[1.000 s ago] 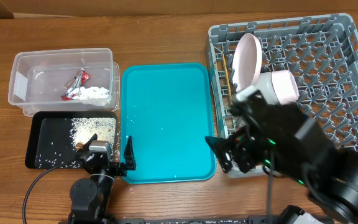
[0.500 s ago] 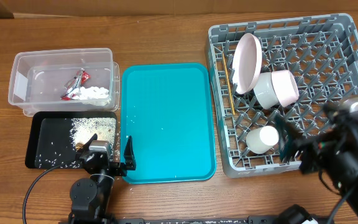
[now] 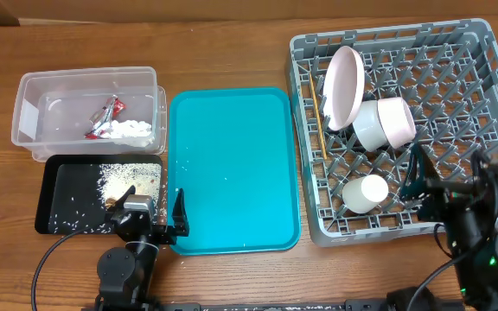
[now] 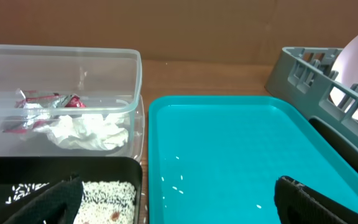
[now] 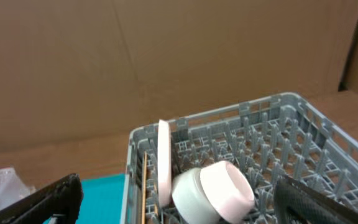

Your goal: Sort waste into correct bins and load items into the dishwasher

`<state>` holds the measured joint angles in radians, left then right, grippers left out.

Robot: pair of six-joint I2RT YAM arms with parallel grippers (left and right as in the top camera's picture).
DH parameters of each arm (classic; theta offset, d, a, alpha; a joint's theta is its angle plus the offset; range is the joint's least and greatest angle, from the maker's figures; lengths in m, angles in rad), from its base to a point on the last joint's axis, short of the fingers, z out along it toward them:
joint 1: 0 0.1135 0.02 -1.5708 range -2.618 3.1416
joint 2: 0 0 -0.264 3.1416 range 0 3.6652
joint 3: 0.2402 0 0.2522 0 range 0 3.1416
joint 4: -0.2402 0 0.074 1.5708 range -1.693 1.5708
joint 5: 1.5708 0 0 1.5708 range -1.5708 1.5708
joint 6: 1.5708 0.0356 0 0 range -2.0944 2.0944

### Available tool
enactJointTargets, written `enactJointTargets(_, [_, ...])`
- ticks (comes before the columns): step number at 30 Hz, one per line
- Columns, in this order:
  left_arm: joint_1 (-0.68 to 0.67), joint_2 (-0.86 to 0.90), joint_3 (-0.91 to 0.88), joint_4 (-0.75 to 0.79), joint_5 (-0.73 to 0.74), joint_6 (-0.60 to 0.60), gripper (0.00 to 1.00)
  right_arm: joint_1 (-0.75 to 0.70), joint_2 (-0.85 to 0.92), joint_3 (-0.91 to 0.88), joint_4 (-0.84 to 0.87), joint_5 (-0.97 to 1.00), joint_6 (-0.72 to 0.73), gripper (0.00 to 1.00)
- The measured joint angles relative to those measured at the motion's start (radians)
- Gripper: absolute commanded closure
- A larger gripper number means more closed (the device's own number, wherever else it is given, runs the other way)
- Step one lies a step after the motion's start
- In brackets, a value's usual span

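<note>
The grey dish rack [image 3: 456,78] holds an upright white plate [image 3: 344,85], a white and a pink bowl on their sides [image 3: 386,123], a white cup [image 3: 366,192] and wooden chopsticks [image 3: 316,117]. My right gripper [image 3: 446,173] is open and empty over the rack's front right; its view shows the plate [image 5: 163,162] and bowls [image 5: 213,190]. My left gripper [image 3: 154,220] is open and empty at the table's front. The clear tub [image 3: 28,121] holds the red-and-silver wrapper [image 3: 104,117] and tissue [image 3: 130,131]. The black tray [image 3: 59,186] holds rice [image 3: 128,180] and a brown lump [image 3: 111,203].
The teal tray [image 3: 232,168] lies between the bins and the rack with a few rice grains [image 4: 176,177] on it. The left wrist view shows the tub [image 4: 73,56], the black tray [image 4: 61,165] and the rack's corner [image 4: 309,68].
My right arm has drawn back from the rack's front left to its front right. The white cup, hidden under the arm before, now lies free in the rack. The left arm has not moved.
</note>
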<state>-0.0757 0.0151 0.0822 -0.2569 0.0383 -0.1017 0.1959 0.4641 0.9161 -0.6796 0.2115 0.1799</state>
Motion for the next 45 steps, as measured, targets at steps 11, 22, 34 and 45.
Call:
enactJointTargets(11, [0.0, 0.0, -0.001, 0.002, 0.0, 0.0, 0.0, -0.037, -0.321, -0.481, 0.257, -0.005, 0.003, 0.0])
enactJointTargets(22, [0.0, 0.0, -0.002, 0.003, 0.0, 0.0, 0.0, -0.038, -0.449, -0.831, 0.546, -0.013, 0.003, 0.0])
enactJointTargets(34, [0.0, 0.0, -0.002, 0.003, 0.0, 0.0, 0.0, -0.038, -0.449, -0.898, 0.611, -0.021, 0.003, 0.0])
enactJointTargets(45, [0.0, 0.0, -0.002, 0.003, 0.0, 0.0, 0.0, -0.038, -0.449, -0.898, 0.611, -0.021, 0.003, 0.0])
